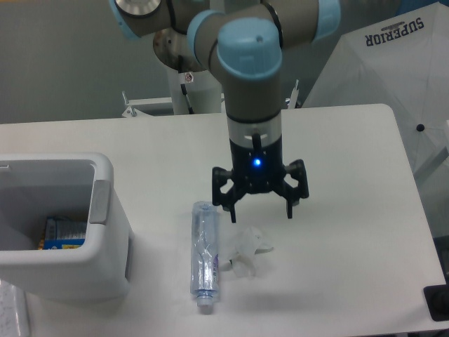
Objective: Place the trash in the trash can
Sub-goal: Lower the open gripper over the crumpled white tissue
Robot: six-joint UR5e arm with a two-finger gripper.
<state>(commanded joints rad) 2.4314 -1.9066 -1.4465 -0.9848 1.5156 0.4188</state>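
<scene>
Jaws [260, 213] spread above wrapper [246, 250]; bottle [204, 255] beside.

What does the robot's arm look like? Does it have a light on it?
The arm is made of round silver-grey tubes with light blue caps on its joints. Lower down it turns white and then black, and a small blue light glows there. At the bottom is a black gripper with two thin fingers that spread out like a claw.

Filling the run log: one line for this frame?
gripper open above wrapper | bottle on table | trash can left
</scene>
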